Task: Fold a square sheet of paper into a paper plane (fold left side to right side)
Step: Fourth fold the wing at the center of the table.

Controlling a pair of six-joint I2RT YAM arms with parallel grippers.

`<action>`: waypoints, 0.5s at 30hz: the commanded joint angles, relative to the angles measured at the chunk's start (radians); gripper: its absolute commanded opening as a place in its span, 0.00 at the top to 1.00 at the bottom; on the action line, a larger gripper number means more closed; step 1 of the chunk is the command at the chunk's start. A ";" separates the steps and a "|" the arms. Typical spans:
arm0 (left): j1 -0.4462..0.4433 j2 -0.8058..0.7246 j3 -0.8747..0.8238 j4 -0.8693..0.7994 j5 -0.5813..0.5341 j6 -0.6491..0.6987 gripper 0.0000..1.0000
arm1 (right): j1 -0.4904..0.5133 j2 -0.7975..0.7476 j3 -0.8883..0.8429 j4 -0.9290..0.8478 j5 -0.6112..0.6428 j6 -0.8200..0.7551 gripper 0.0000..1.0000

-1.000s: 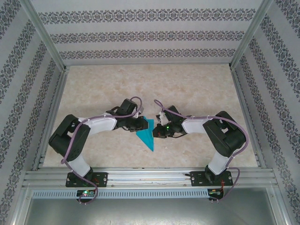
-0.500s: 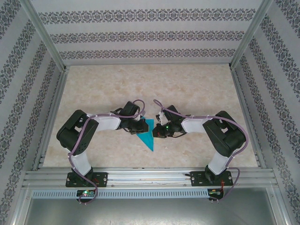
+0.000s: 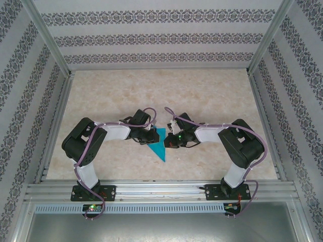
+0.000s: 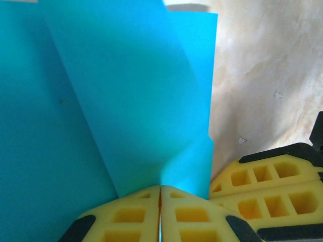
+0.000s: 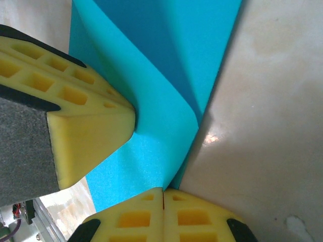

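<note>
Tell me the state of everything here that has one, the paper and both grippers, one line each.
paper: folded into a triangle with its tip toward the arm bases, flaps partly raised off the table, not pressed flat.
left gripper: shut, pinching a raised fold of the paper.
right gripper: shut, pinching the paper's edge.

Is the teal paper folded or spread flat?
Folded: the teal paper looks like a pointed triangle from above, with overlapping layers close up.
</note>
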State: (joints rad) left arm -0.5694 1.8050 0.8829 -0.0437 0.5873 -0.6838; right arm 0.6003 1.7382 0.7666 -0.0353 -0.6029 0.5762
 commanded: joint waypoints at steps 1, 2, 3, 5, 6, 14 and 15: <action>-0.007 0.034 -0.030 -0.035 -0.046 0.017 0.91 | 0.008 0.028 -0.005 -0.080 0.065 -0.008 1.00; -0.008 0.035 -0.032 -0.034 -0.047 0.017 0.91 | 0.007 0.018 -0.003 -0.075 0.056 -0.001 0.99; -0.007 0.035 -0.036 -0.035 -0.046 0.017 0.91 | 0.007 0.009 0.000 -0.070 0.046 0.004 0.98; -0.007 0.036 -0.037 -0.035 -0.049 0.015 0.91 | 0.003 -0.012 0.009 -0.065 0.032 0.013 0.96; -0.007 0.037 -0.038 -0.036 -0.050 0.015 0.91 | 0.000 -0.023 0.015 -0.060 0.024 0.019 0.94; -0.007 0.035 -0.045 -0.031 -0.049 0.011 0.91 | -0.020 -0.121 0.052 -0.079 0.007 0.045 0.77; -0.008 0.035 -0.045 -0.029 -0.049 0.010 0.91 | -0.022 -0.135 0.054 -0.090 0.013 0.042 0.74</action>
State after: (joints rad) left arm -0.5694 1.8050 0.8764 -0.0319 0.5903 -0.6842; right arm 0.5892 1.6524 0.7914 -0.0902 -0.6006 0.6128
